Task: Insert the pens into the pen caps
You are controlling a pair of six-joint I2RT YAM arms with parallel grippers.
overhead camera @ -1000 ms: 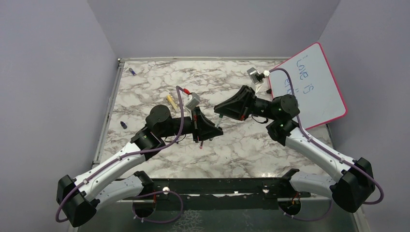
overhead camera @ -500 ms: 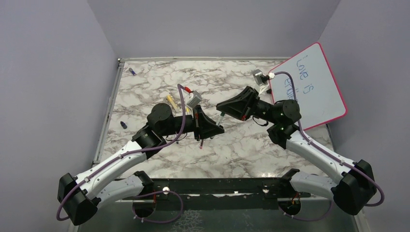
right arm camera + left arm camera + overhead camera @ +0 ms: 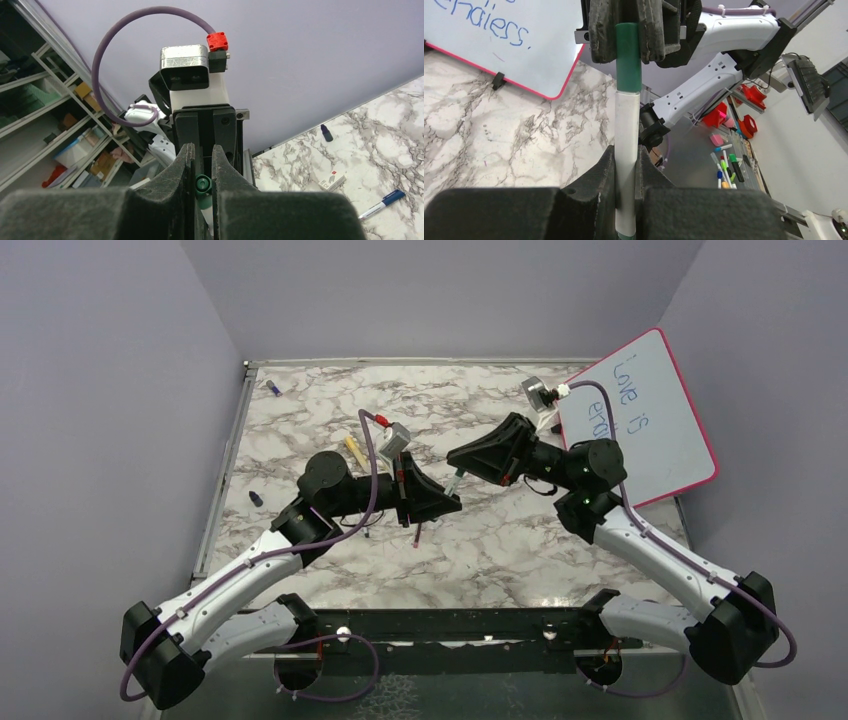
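A white pen (image 3: 628, 145) stands upright between the jaws of my left gripper (image 3: 626, 150), which is shut on its body. Its upper end sits in a green pen cap (image 3: 628, 55), and my right gripper (image 3: 199, 147) is shut on that cap (image 3: 202, 185). In the top view the left gripper (image 3: 452, 504) and the right gripper (image 3: 453, 460) meet tip to tip above the table's middle, with the pen (image 3: 456, 481) bridging them. A yellow pen (image 3: 353, 450) lies at the back left. A blue-ended pen (image 3: 384, 204) lies on the marble.
A pink-framed whiteboard (image 3: 640, 415) with blue writing leans at the back right. Two small dark blue caps lie on the left: one (image 3: 272, 387) by the far corner, one (image 3: 256, 498) near the left edge. A small white box (image 3: 332, 180) lies on the marble table (image 3: 520, 540).
Both grippers have risen slightly with the pen. The grips are unchanged.
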